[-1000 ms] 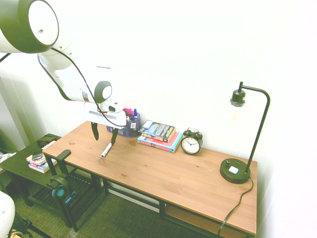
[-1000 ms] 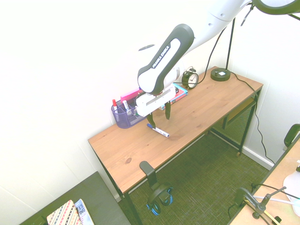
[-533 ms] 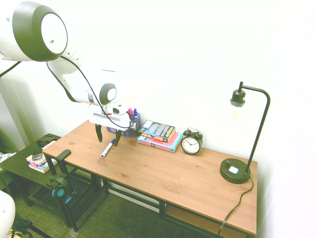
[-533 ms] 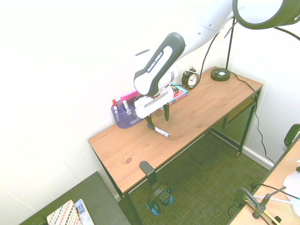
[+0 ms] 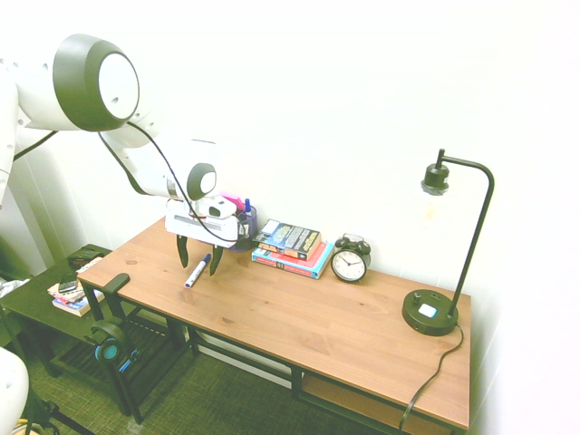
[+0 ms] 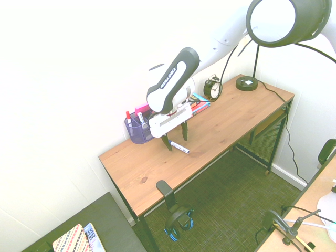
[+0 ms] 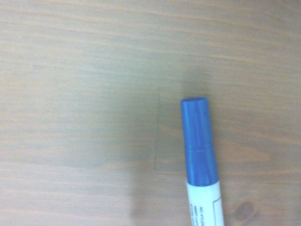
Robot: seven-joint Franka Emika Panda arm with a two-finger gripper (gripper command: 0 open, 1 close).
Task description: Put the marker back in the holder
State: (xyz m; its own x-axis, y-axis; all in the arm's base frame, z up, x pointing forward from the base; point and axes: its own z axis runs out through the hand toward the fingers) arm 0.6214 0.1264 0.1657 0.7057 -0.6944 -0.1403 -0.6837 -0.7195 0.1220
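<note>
The marker [image 5: 197, 271] lies flat on the wooden desk [image 5: 317, 317], with a white barrel and a blue cap. The second exterior view shows the marker [image 6: 179, 147] just in front of the holder [image 6: 137, 131]. My gripper [image 5: 198, 258] hangs open just above it, a dark finger on either side of the barrel, nothing held. The gripper [image 6: 175, 139] stands close beside the purple mesh holder [image 5: 243, 231], which has pens and a pink item in it. In the wrist view the marker's blue cap [image 7: 200, 146] shows close up over wood grain.
A stack of books [image 5: 292, 246] lies right of the holder, then a black alarm clock [image 5: 350, 261] and a black desk lamp [image 5: 431, 313] at the far end. Headphones [image 5: 107, 340] hang at the desk's left edge. A low dark side table [image 5: 41, 299] stands beside it.
The arm has come down, bringing the open gripper from above the desk to just over the marker. The marker has not moved.
</note>
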